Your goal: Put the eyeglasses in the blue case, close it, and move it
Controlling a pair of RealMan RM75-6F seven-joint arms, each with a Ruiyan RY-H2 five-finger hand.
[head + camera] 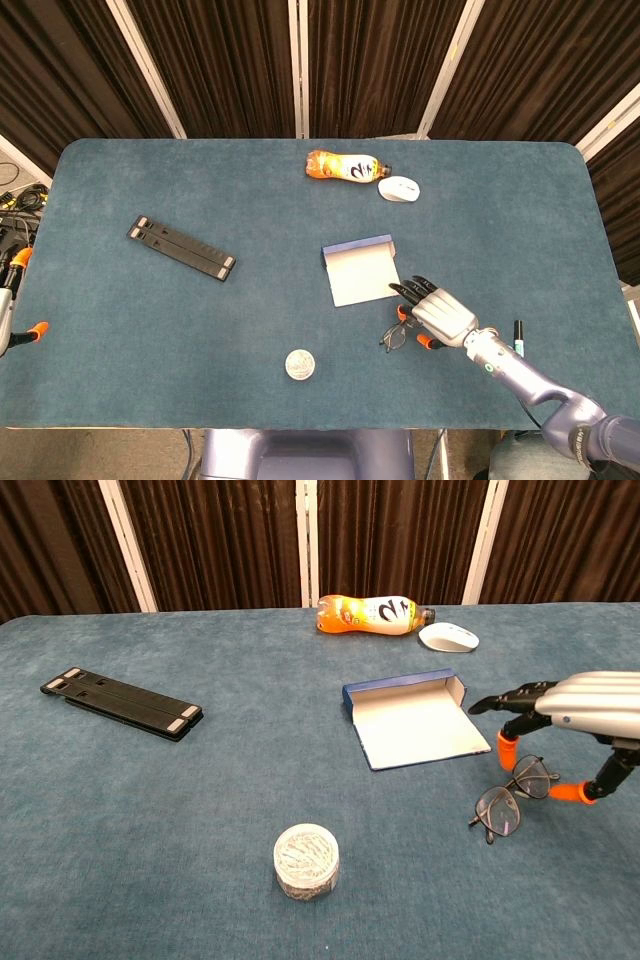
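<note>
a: how do the eyeglasses (513, 796) look?

b: thin dark frame, round lenses, lying flat on the table (120, 330) just in front of the blue case (414, 720). the case is open, lid flap down, pale inside.

a: how many things on the table?

b: one pair of glasses, one case, one orange bottle (343, 166), one white mouse (399, 188), one black folded stand (181, 247), one round clear box of clips (306, 860), one marker pen.

a: and the hands?

b: the right hand (570, 720) is over the glasses, palm down, fingers spread apart and holding nothing. the left hand (12, 300) is at the table's left edge; whether it is open i cannot tell.
</note>
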